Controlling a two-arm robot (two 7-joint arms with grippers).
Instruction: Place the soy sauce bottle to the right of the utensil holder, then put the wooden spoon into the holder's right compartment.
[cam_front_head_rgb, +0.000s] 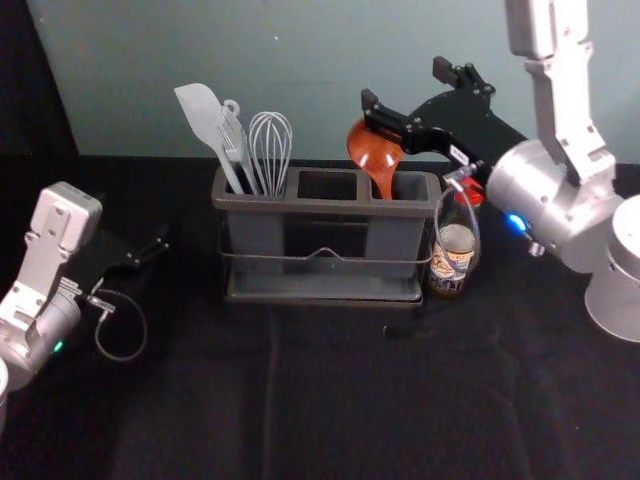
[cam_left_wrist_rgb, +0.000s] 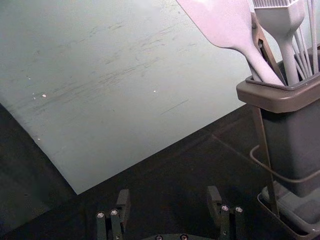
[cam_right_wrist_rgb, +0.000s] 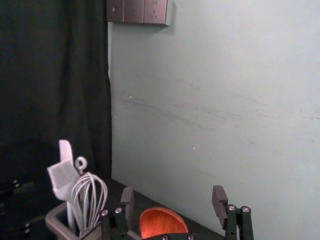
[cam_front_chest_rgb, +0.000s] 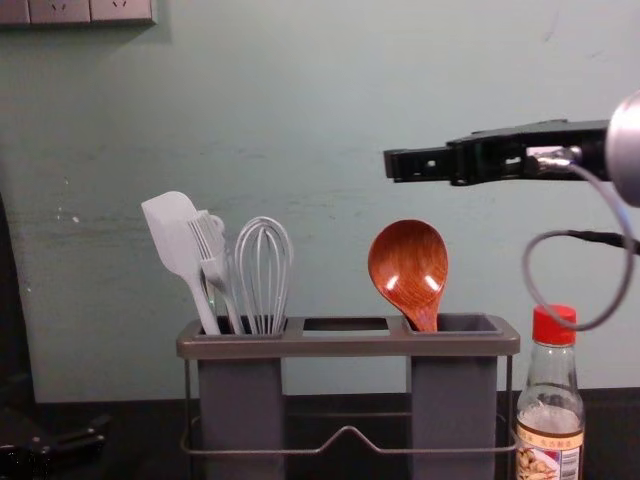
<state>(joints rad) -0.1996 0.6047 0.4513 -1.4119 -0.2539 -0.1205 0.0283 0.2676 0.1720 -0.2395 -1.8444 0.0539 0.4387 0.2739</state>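
As I list the stock from my console: one holder (cam_front_head_rgb: 325, 208), near the far edge of the table (cam_front_head_rgb: 330, 400). One spoon (cam_front_chest_rgb: 407, 268), bowl up, in the right compartment (cam_front_chest_rgb: 455, 400). One bottle (cam_front_chest_rgb: 550, 410), upright, just beside the holder's right end. Right gripper (cam_front_head_rgb: 408, 90): above the spoon, apart, fingers spread. Left gripper (cam_front_head_rgb: 157, 248): idle, left of the holder, fingers spread. Left compartment (cam_front_chest_rgb: 240, 400): spatula (cam_front_chest_rgb: 172, 235), brush (cam_front_chest_rgb: 212, 245), whisk (cam_front_chest_rgb: 264, 275).
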